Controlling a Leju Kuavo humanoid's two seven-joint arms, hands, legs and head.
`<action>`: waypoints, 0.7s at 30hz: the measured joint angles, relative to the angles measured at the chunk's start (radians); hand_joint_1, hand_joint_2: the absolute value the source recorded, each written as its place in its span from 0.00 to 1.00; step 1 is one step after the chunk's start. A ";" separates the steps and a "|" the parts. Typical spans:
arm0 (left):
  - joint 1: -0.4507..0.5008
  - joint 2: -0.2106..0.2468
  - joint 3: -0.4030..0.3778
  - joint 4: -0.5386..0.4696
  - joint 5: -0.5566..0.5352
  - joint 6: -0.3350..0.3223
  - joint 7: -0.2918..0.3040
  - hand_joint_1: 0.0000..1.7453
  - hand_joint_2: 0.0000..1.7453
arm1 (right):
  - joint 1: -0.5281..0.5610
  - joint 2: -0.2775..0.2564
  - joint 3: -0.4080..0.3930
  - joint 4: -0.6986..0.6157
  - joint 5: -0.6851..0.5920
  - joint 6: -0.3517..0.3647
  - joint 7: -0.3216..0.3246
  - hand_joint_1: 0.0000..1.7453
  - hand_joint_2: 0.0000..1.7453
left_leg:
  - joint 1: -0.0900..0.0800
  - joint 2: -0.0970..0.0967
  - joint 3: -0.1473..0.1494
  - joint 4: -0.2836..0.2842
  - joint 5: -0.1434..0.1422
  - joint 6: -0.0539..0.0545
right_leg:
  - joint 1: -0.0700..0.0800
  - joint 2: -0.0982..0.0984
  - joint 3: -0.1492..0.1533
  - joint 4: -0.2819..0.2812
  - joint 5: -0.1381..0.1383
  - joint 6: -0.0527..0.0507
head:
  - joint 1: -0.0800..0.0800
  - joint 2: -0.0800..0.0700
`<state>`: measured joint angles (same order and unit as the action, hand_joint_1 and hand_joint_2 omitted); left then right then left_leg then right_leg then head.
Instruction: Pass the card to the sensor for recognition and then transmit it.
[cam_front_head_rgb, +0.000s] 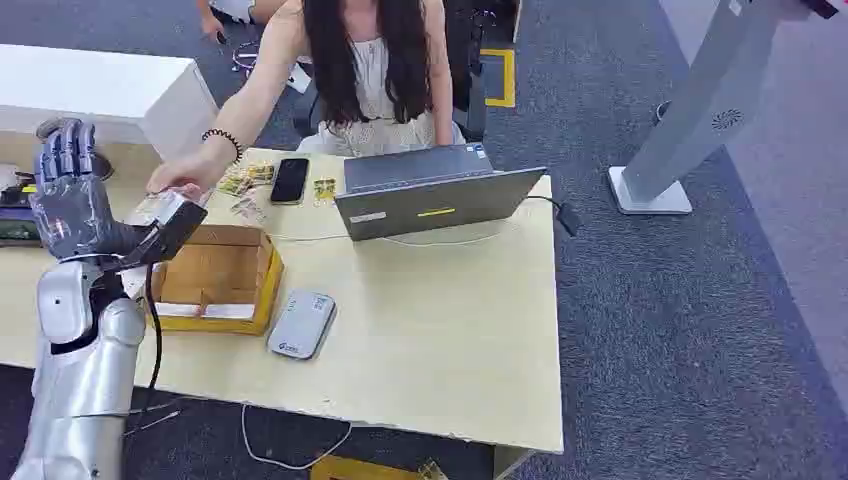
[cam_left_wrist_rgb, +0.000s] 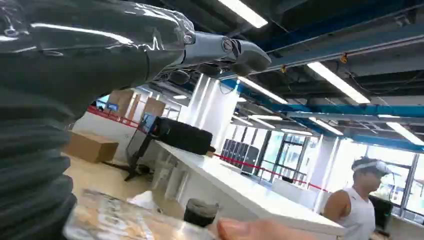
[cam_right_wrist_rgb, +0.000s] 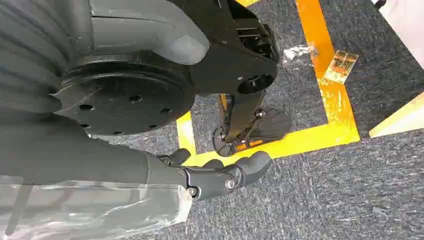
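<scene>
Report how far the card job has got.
At a handover, it seems, though whether near the start or the end cannot be told. The left hand is raised at the desk's far left, and the card sits at its thumb side with the person's hand holding it, so the handover looks under way. The grey sensor lies alone beside the wooden box; whether scanning happened cannot be told. The right hand hangs over the floor. Left: at the card handover, which way it passes unclear.

Even, bright indoor light falls on the pale surface (cam_front_head_rgb: 430, 300) in the head view, with only soft, faint shadows under the laptop (cam_front_head_rgb: 440, 200). In the left wrist view, long ceiling light strips (cam_left_wrist_rgb: 340, 80) glare white and the far windows wash out; the nearest things at the frame's lower edge are blurred. The right wrist view is sharp, with sheen on the plastic wrap (cam_right_wrist_rgb: 90, 210).
</scene>
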<state>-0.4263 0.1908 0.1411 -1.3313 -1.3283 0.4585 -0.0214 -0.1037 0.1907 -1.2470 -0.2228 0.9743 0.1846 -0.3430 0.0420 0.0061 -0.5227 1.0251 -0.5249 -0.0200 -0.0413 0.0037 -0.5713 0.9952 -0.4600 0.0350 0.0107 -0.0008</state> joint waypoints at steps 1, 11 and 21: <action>-0.004 0.007 -0.011 0.011 -0.002 0.001 0.002 0.00 1.00 | 0.000 0.000 0.000 0.000 0.000 0.000 0.001 0.00 1.00 | 0.000 0.000 0.000 0.000 0.000 0.000 | 0.000 0.000 0.000 0.000 0.000 0.000 | 0.000 0.000; -0.015 0.034 -0.048 0.066 -0.029 0.005 0.024 0.00 1.00 | 0.000 0.000 0.011 0.001 0.002 0.000 0.004 0.00 1.00 | 0.000 0.000 -0.002 0.000 0.000 0.000 | 0.000 0.000 -0.002 0.000 0.000 0.000 | 0.000 0.000; -0.005 0.037 -0.057 0.077 -0.027 0.002 0.032 1.00 1.00 | 0.000 0.000 0.023 0.001 0.013 0.000 0.004 0.00 1.00 | 0.000 0.000 -0.002 0.000 0.000 0.000 | 0.000 0.000 -0.002 0.000 0.000 0.000 | 0.000 0.000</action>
<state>-0.4314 0.2274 0.0839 -1.2539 -1.3554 0.4608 0.0103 -0.1035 0.1907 -1.2242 -0.2220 0.9873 0.1846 -0.3387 0.0420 0.0062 -0.5250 1.0251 -0.5250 -0.0200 -0.0414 0.0037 -0.5734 0.9951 -0.4602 0.0352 0.0107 -0.0008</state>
